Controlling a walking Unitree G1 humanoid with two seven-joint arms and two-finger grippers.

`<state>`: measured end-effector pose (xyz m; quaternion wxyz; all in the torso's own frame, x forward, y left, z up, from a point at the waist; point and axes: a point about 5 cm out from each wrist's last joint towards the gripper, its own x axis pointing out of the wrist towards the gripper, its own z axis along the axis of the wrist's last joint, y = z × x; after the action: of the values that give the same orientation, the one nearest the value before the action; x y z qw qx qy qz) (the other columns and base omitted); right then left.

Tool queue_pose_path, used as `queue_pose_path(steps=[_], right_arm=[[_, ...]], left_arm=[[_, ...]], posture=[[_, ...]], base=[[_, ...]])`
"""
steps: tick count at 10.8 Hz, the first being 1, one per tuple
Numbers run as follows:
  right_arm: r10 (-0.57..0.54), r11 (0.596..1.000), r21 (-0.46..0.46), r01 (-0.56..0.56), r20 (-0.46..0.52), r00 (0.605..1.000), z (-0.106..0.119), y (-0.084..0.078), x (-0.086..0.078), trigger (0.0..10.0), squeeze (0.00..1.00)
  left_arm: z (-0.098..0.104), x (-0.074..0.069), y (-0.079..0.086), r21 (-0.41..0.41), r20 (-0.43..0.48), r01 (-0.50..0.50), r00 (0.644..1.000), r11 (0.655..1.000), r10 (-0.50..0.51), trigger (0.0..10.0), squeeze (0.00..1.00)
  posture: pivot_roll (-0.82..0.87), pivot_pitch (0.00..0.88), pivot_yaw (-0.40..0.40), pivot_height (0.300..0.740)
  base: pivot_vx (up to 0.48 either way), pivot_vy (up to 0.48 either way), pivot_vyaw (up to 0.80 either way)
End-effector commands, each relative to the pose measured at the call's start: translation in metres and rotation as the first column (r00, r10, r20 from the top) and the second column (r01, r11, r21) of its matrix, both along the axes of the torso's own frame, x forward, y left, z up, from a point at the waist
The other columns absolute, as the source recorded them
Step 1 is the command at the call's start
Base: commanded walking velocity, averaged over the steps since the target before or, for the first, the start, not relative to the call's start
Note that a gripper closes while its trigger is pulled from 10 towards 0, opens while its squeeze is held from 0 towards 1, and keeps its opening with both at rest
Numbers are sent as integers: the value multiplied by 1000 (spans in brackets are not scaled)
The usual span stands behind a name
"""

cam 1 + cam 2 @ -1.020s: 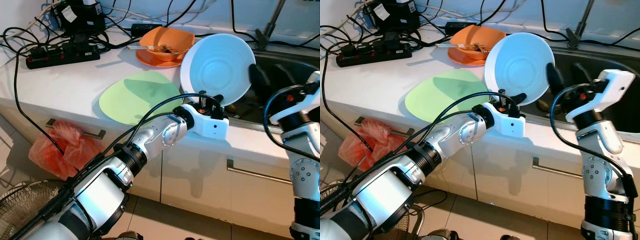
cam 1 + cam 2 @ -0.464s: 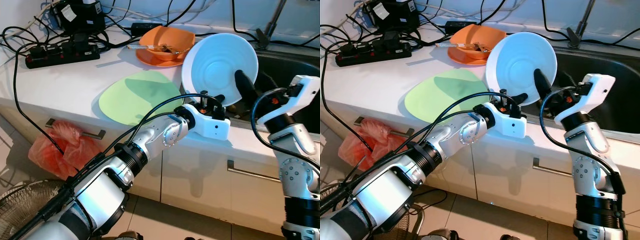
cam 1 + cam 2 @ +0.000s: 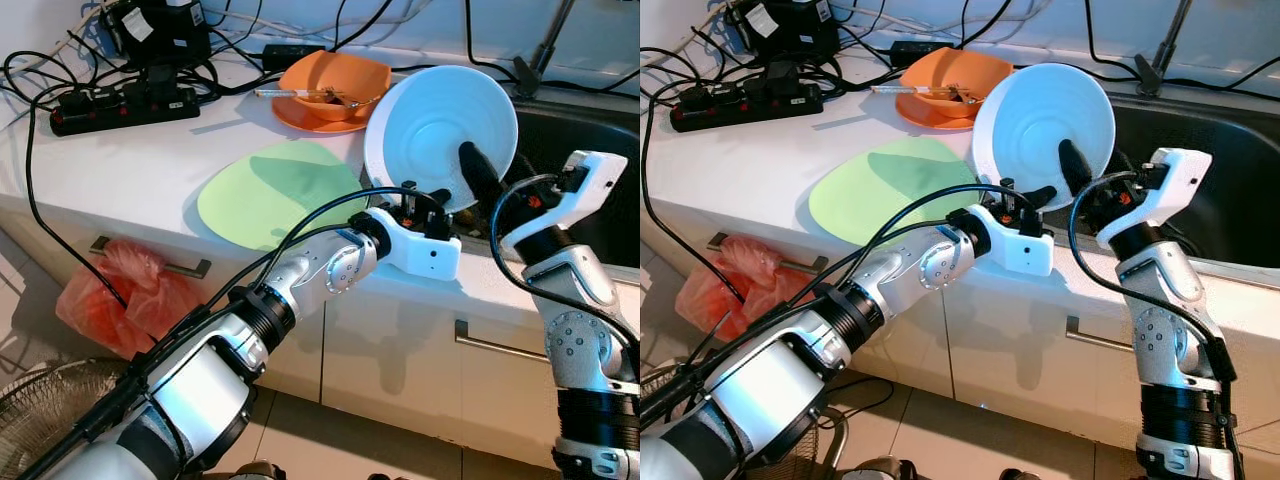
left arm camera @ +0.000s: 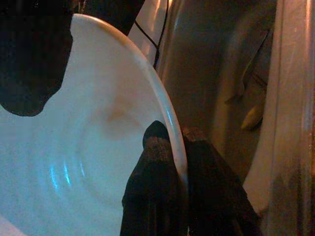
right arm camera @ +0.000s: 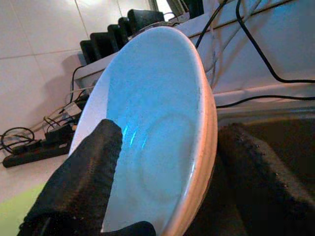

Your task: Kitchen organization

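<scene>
A white plate stands tilted on edge above the counter's front edge, beside the sink. My left gripper is shut on the plate's lower rim; the left wrist view has both fingertips pinching that rim. My right gripper is open and straddles the plate's right rim. One of its fingers lies across the plate's face, while the other is behind the plate. Whether those fingers touch the plate is unclear.
A round green mat lies flat on the counter to the left. Behind it sit an orange bowl with utensils, a power strip and tangled cables. A red bag hangs below and a fan stands on the floor.
My right gripper has moved left from over the sink to the plate, so its fingers now straddle the rim. The left gripper still holds the plate in nearly the same place.
</scene>
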<state>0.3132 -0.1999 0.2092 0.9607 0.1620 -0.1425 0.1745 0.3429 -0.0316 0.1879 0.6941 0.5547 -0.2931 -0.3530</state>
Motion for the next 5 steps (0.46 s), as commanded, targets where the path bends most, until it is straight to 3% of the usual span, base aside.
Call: queue_pose_path(steps=[1,5], right_arm=[[14,1000,-9,-14,1,1000,1,4,1,0,0],[15,1000,-16,-15,-20,1000,-1,6,3,0,0]], left_arm=[[0,-4,-5,10,17,25,1000,1000,-25,10000,0],[1,-4,-5,13,24,25,999,1000,-26,10000,0]], posture=[[124,94,8,740],[124,94,7,740]], base=[[0,0,0],[0,0,0]])
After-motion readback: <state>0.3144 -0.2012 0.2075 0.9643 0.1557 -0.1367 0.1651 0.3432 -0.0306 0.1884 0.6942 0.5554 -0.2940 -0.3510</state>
